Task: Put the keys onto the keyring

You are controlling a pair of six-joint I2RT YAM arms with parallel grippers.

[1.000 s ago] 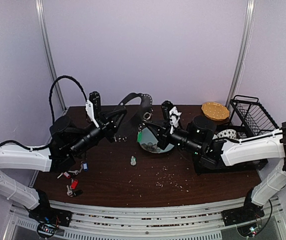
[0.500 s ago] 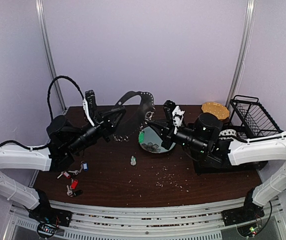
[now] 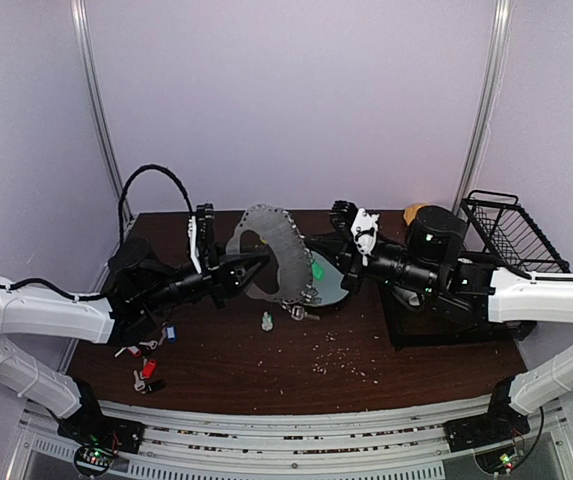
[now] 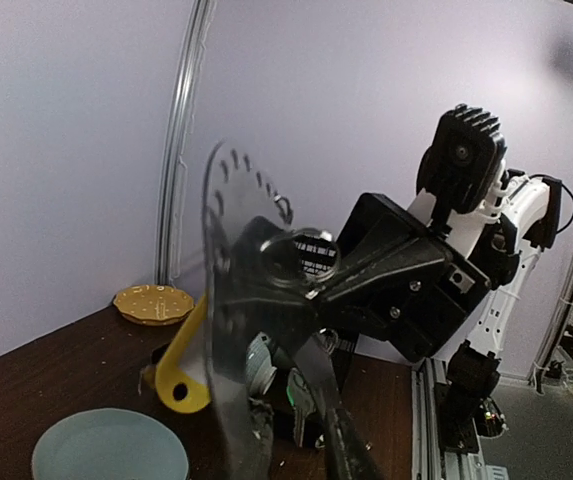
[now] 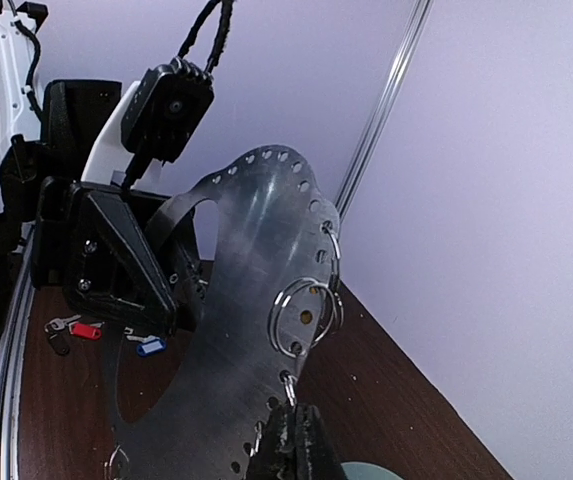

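The keyring (image 3: 278,250) is a large thin grey metal oval with a cut-out and holes along its rim. It stands upright above the table middle. My left gripper (image 3: 249,268) is slightly open at its left side. It also shows in the left wrist view (image 4: 228,330) and the right wrist view (image 5: 236,340). My right gripper (image 3: 332,262) is shut on a small split ring (image 5: 288,388) at the keyring's right rim, by a green-tagged key (image 3: 316,270). A yellow tag (image 4: 180,372) hangs off the keyring. Blue-tagged (image 3: 170,333) and red-tagged keys (image 3: 147,368) lie at the table's left front.
A tiny clear bottle (image 3: 266,321) stands under the keyring. The pale green plate (image 4: 106,458) is mostly hidden behind the keyring in the top view. A black wire rack (image 3: 511,235) and a tan disc (image 3: 414,213) are at the back right. Crumbs dot the table.
The left arm has swung the keyring down and to the right, turning its flat face toward the camera. The right gripper has risen a little at the keyring's right rim.
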